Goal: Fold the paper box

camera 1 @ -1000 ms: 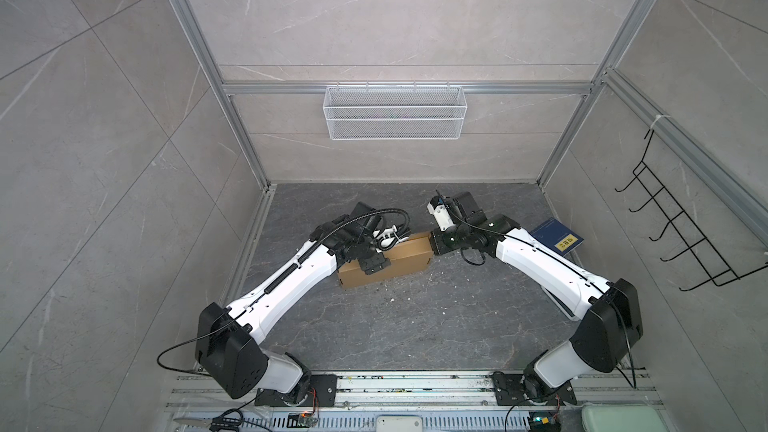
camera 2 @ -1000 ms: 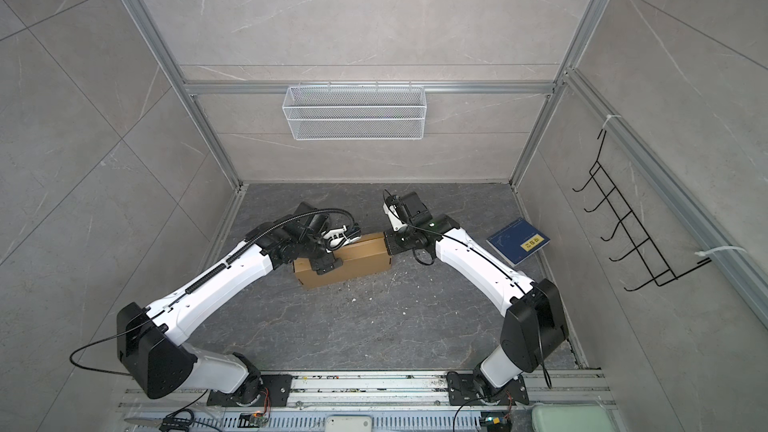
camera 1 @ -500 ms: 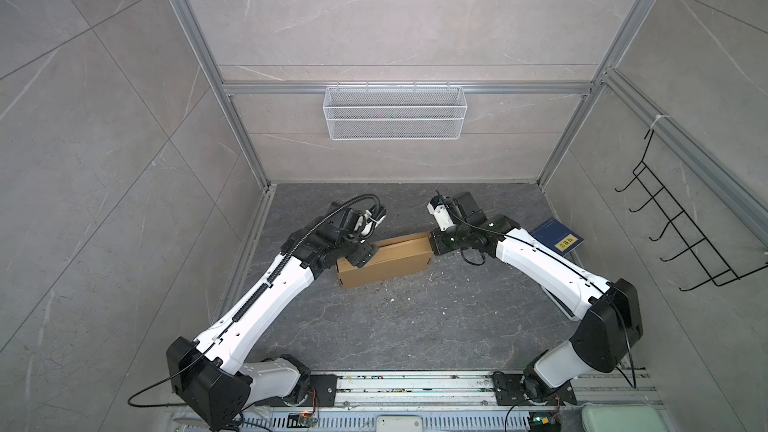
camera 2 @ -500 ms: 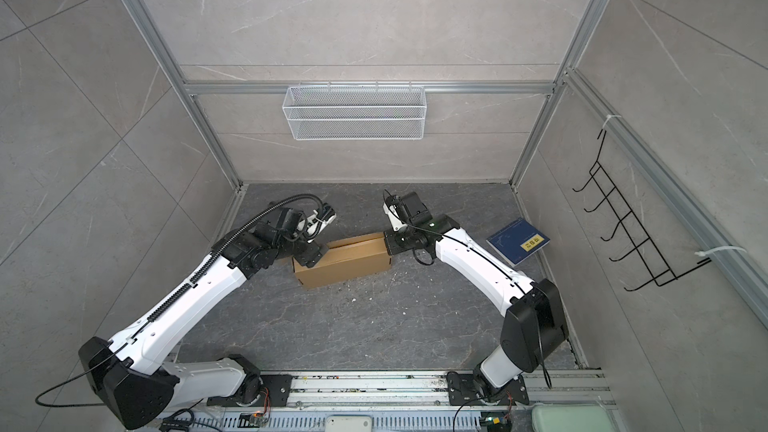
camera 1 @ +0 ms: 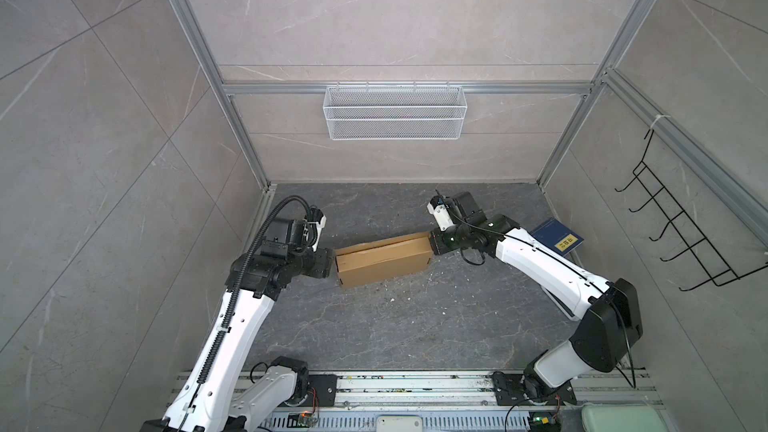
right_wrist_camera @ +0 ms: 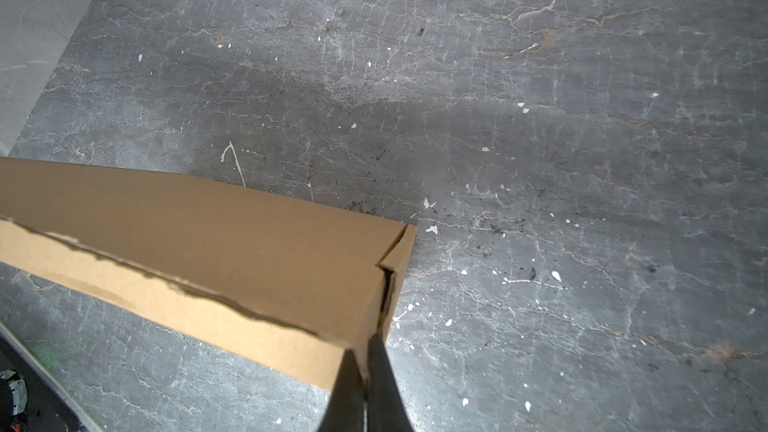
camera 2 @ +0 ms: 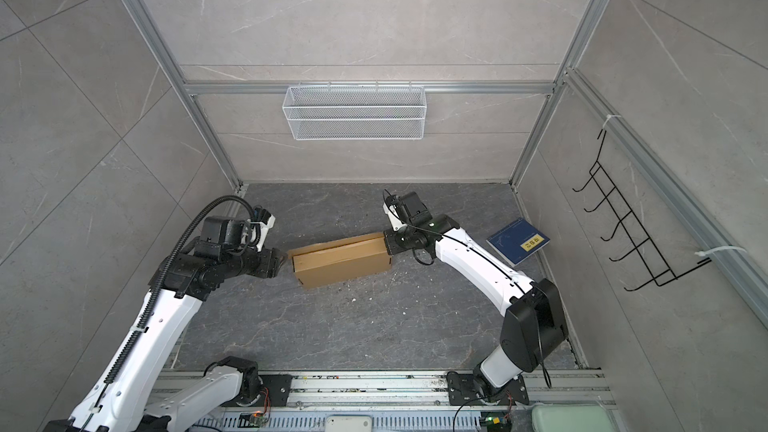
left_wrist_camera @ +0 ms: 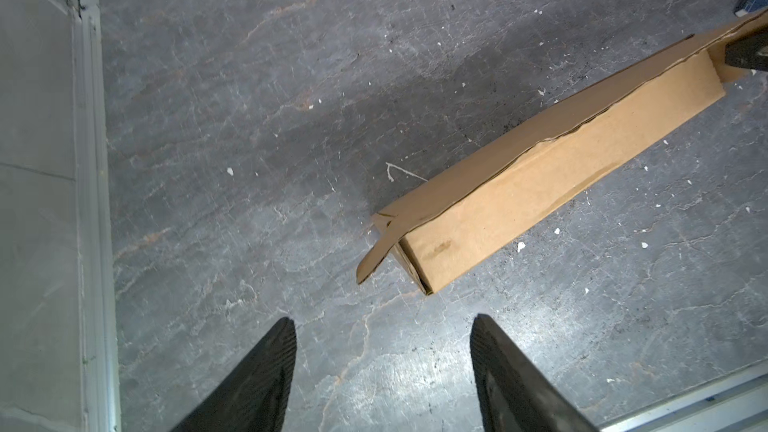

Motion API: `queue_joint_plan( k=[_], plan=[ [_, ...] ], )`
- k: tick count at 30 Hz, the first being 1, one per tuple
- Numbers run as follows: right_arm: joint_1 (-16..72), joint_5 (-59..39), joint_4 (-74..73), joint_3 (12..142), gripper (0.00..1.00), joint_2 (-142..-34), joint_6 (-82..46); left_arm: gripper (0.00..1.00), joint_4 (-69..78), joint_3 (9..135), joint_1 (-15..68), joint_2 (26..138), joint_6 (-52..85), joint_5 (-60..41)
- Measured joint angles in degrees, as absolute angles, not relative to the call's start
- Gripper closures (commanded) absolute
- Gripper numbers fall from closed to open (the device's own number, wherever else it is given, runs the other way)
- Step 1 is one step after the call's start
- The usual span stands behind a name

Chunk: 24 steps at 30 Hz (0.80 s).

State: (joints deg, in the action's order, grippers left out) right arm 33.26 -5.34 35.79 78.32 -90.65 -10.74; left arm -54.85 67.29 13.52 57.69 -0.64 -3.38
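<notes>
Dark marbled stone floor (camera 1: 395,326) stretches between grey tiled walls, with a white wire basket (camera 1: 395,118) hung on the back wall at 12 o'clock.

The paper box (camera 1: 382,261) lies closed on that floor near the middle in both top views (camera 2: 338,261). It is a long, narrow brown carton, and its length runs from about 8 o'clock up to 2 o'clock.

My left gripper (camera 1: 330,268) sits at the box's 9 o'clock end, just beside it. In the left wrist view its fingers (left_wrist_camera: 270,367) stand spread wide apart with bare floor between them. The box (left_wrist_camera: 540,176) lies just ahead of the tips, not touched, and a loose flap (left_wrist_camera: 374,251) sticks out at that near end.

My right gripper (camera 1: 434,245) meets the opposite end at about 2 o'clock. In the right wrist view its fingers (right_wrist_camera: 384,367) are pressed together, pinching the thin end wall at the box's corner (right_wrist_camera: 208,251).

A dark blue book (camera 1: 557,236) with a yellow label lies flat at 3 o'clock, beyond my right arm and well apart from the box.
</notes>
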Motion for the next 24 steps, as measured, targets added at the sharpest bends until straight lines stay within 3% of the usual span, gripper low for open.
queue_joint_plan(
  k=[24],
  plan=[
    [33.26, -5.34, 35.57, 78.50, 1.00, -90.98, -10.74, 0.55, -51.88, 64.07, 10.61, 67.33, -0.51, -8.10]
  ],
)
